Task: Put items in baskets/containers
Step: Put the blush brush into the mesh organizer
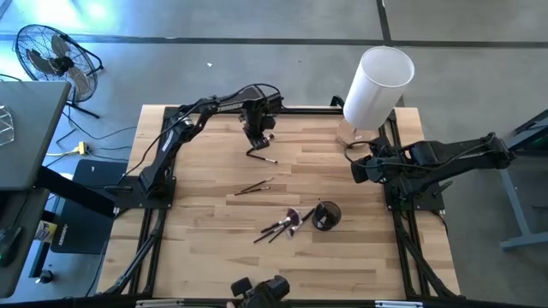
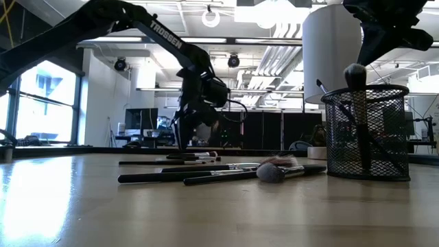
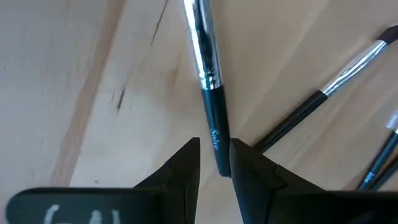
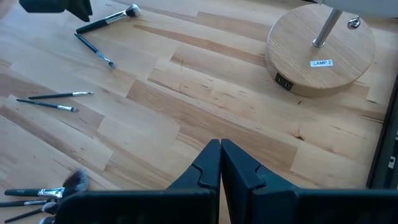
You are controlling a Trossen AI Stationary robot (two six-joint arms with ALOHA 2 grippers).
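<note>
Fingers of the left gripper [image 3: 214,163] reach for a brush [image 3: 208,74] by its dark handle near 12 o'clock. Its long axis points toward 2 o'clock; the cup [image 1: 326,215] sits toward 5 o'clock. Right gripper [image 4: 221,163], shut empty, waits at 3.

1. Black mesh cup [image 1: 326,216]: upright near the worktop's right-front part, brushes standing inside.
2. Loose brushes [image 1: 281,226]: clustered flat just left of cup.
3. Thin pair [image 1: 253,186]: lying mid-worktop.
4. Black-handled brush [image 3: 211,93]: lying at left claw [image 3: 214,163], not yet gripped.
</note>
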